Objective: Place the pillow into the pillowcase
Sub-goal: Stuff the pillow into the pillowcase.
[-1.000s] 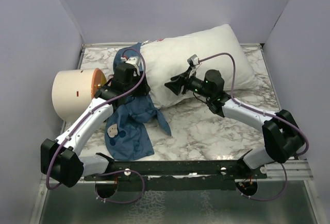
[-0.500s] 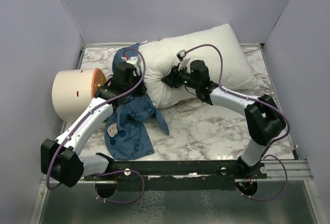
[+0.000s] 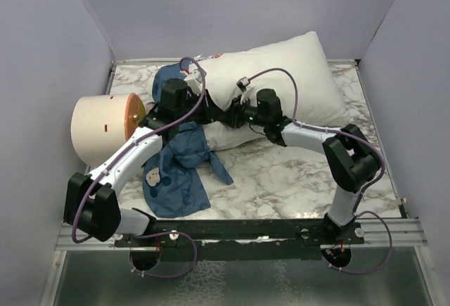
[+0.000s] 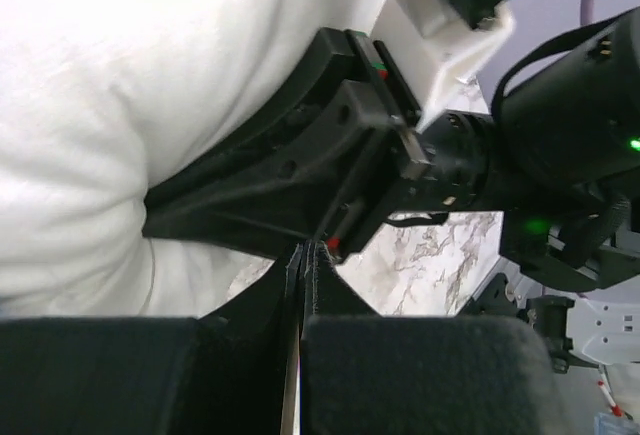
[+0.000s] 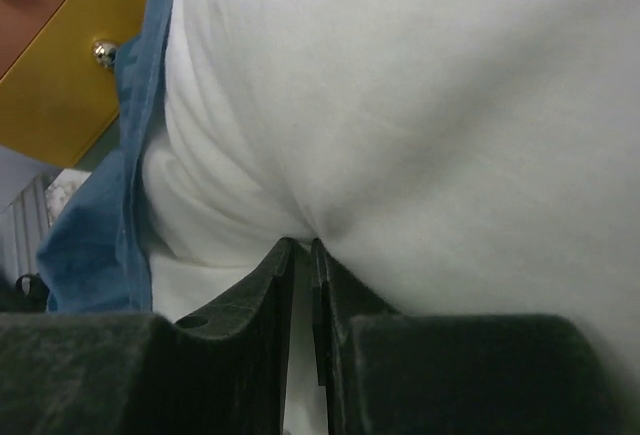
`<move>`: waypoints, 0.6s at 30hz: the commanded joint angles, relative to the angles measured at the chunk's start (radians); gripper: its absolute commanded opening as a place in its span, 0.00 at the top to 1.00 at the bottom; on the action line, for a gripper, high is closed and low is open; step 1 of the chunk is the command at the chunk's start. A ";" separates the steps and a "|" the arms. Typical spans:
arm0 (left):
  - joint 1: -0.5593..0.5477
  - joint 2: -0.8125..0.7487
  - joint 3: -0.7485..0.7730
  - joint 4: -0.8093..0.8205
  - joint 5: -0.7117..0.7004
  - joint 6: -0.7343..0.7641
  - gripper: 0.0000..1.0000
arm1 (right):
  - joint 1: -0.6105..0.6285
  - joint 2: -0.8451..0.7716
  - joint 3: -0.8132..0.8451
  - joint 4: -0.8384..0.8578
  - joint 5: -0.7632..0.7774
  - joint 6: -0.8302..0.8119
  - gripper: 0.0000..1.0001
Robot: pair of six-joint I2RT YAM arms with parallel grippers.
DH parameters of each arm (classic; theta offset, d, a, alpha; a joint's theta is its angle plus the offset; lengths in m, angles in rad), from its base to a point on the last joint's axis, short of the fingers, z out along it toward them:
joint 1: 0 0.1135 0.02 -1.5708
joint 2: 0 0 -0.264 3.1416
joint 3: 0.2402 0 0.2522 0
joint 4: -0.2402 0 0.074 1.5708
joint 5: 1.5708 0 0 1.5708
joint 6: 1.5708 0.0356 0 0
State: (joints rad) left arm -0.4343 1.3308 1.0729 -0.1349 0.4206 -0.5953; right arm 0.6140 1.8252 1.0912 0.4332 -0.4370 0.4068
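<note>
Your pillow (image 3: 281,74) lies outside the pillowcase (image 3: 176,179), which is crumpled on the table (image 3: 295,179) against its left end, so insertion seems unstarted. The right gripper (image 5: 300,245) pinches a pillow fold; the left gripper (image 4: 303,247) is closed, apparently empty.

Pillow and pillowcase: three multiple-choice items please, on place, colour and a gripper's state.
1. Relative to the pillow, the pillowcase lies: A) to its right B) at its left end C) atop it.
2. The pillowcase is: A) green B) red C) blue.
3. The right gripper is: A) pinching pillow fabric B) wide open C) out of view.
B: the top view shows it spreading from that end. C: its cloth is blue. A: white fabric puckers between its closed fingers.
</note>
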 commanded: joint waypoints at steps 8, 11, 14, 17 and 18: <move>0.003 -0.154 -0.118 0.097 -0.047 0.074 0.62 | -0.020 -0.220 -0.234 0.078 -0.231 -0.083 0.77; 0.043 -0.225 -0.122 0.059 -0.066 0.125 0.51 | -0.027 -0.317 -0.270 0.079 -0.240 -0.097 0.70; 0.122 -0.206 -0.033 -0.051 -0.007 0.179 0.49 | -0.059 -0.406 -0.277 0.045 -0.222 -0.109 0.59; 0.195 -0.147 0.084 -0.154 0.008 0.242 0.44 | -0.170 -0.470 -0.255 0.013 -0.233 -0.056 0.47; 0.217 -0.130 0.110 -0.161 0.010 0.253 0.40 | -0.230 -0.479 -0.247 0.019 -0.258 -0.013 0.44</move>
State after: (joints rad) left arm -0.2993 1.1297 1.0725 -0.1638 0.4110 -0.4492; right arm 0.5411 1.4120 0.8162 0.4698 -0.6456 0.3321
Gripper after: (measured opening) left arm 0.540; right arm 0.490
